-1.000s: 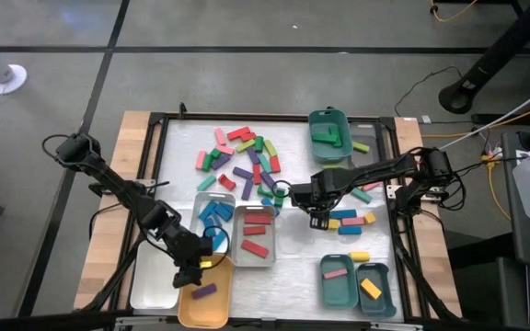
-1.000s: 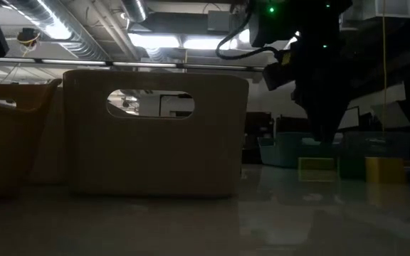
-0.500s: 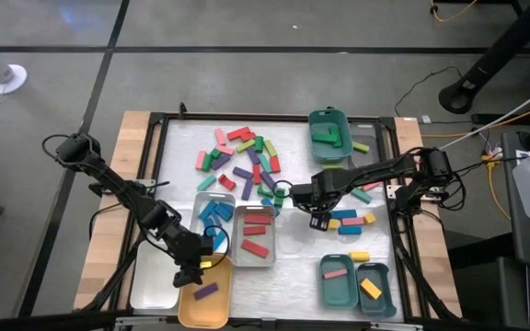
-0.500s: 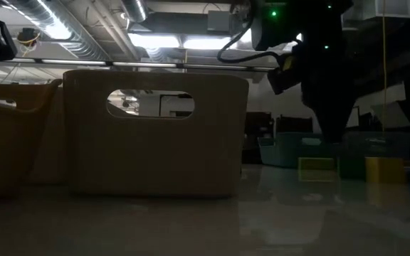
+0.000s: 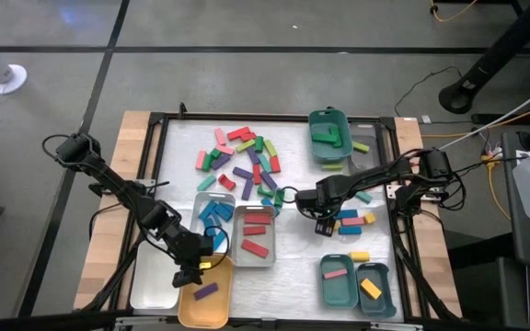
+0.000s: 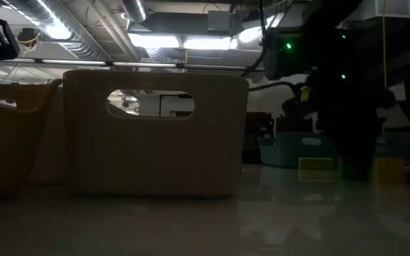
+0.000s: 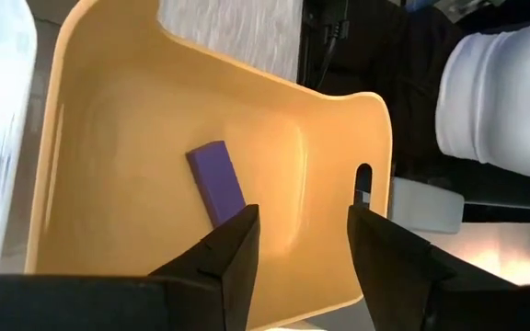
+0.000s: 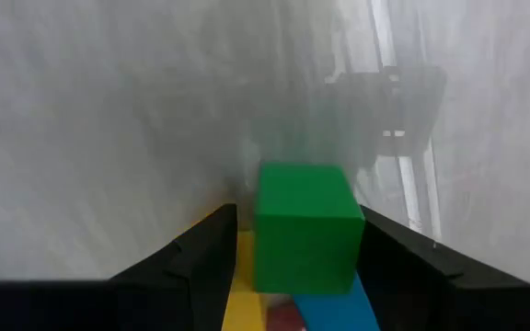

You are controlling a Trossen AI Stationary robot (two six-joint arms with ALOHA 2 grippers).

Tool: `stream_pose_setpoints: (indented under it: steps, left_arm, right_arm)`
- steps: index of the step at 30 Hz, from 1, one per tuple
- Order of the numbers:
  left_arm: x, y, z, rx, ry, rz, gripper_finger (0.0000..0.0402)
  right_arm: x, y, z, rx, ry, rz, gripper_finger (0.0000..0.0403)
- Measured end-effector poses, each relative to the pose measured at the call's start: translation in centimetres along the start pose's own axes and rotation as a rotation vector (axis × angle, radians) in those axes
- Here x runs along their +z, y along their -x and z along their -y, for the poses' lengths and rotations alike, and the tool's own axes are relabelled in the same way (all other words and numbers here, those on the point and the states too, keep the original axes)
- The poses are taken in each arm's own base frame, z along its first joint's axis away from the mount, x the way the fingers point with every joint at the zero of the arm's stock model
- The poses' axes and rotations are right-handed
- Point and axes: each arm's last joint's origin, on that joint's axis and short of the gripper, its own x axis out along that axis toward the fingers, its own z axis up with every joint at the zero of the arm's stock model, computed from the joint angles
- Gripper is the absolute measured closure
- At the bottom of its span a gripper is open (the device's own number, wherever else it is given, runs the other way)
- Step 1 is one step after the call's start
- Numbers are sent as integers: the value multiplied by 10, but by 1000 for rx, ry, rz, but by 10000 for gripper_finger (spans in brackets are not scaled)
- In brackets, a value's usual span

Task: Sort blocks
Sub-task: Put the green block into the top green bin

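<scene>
In the right wrist view a green block [image 8: 306, 225] sits between the fingers of my right gripper [image 8: 297, 221], which is open around it. This gripper [image 5: 323, 222] points down at the table's middle right, beside blue, pink and yellow blocks [image 5: 350, 221]. My left gripper [image 7: 302, 221] hangs open over the orange tray [image 7: 339, 138] at the near left. A purple block [image 7: 217, 182] lies flat on the tray's floor, touched by nothing. Loose blocks [image 5: 242, 161] lie in a heap at the far middle. My right gripper has the green block between its two open fingers, not yet gripped. The fingers come from above and point down, and the block shows end-on between them. Whether its lower end touches the table I cannot tell.
Two grey trays [image 5: 201, 204] [image 5: 256, 246] hold blue and red blocks in the middle. A teal tray [image 5: 313, 124] with green blocks stands at the far right. Two teal trays [image 5: 339, 292] [image 5: 382, 274] sit near right, and a white tray [image 5: 155, 276] lies beside the orange one.
My right gripper has sunk toward the table and shifted a little toward the right edge, still part open, with the green block between its fingers.
</scene>
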Motion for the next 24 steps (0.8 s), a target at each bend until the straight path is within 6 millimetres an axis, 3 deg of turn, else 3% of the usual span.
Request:
stream_pose_setpoints:
  steps: [5,10,18,24]
  left_arm:
    - [2,0,-1,47,-38,63,247]
    - [5,1,-3,132,-112,163,247]
    - [12,3,-7,275,-237,314,247]
    - [29,8,-9,328,-326,456,247]
  right_arm:
    - [-3,-5,2,3,-19,6,209]
    - [-3,-5,2,2,4,6,273]
    - [0,0,1,-38,126,7,274]
    - [10,28,-3,-136,226,25,274]
